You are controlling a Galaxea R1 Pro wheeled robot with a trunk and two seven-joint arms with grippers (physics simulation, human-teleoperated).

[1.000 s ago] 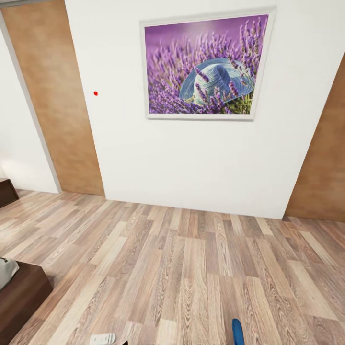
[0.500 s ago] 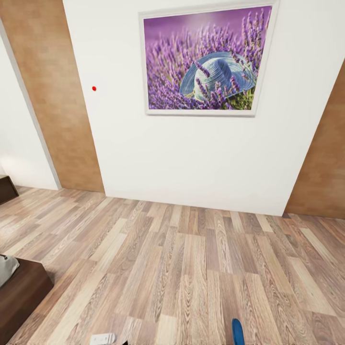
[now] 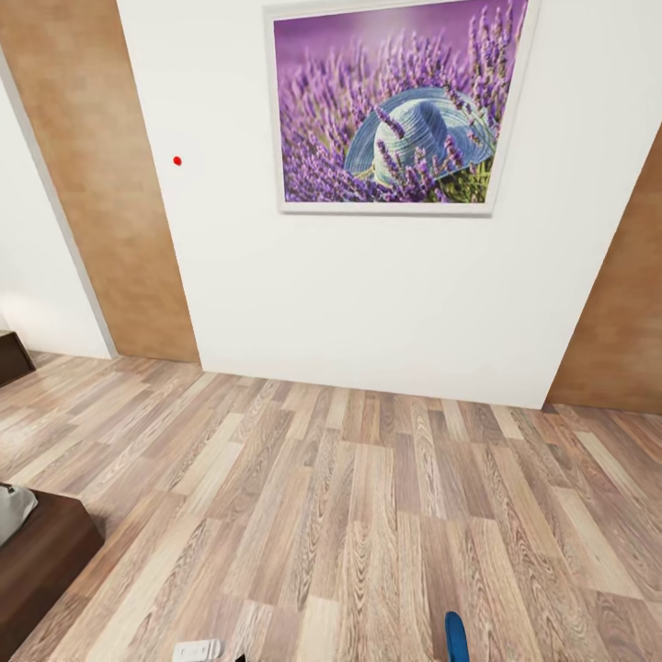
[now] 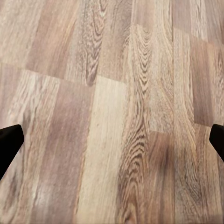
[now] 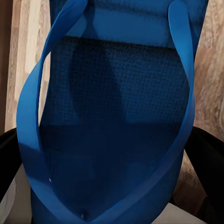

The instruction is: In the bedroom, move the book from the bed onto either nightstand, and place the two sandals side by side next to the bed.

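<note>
The right tool (image 5: 107, 186) holds a blue sandal (image 5: 112, 116), with its dark fingers (image 5: 9, 154) on both sides of the sole and the straps running up along the edges. From the head camera, the tip of that sandal (image 3: 456, 637) pokes up at the low edge of the picture, over the wood floor (image 3: 368, 515). The left tool (image 4: 112, 142) is spread wide and has nothing in it; its two dark fingertips (image 4: 9, 140) sit far apart above bare planks. The corner of the bed (image 3: 41, 556) is low on the left, with a bit of pale mattress on its dark frame. A white wall with a purple flower picture (image 3: 400, 106) is ahead. I think the robot is carrying the sandal to a spot by the bed. To do this well, it should turn toward the bed, keep the sandal flat, go slow, and set it down on the floor close to the frame, leaving room beside it for the other sandal. The right arm looks tucked low and near the body, and the left arm points down at the floor.
</note>
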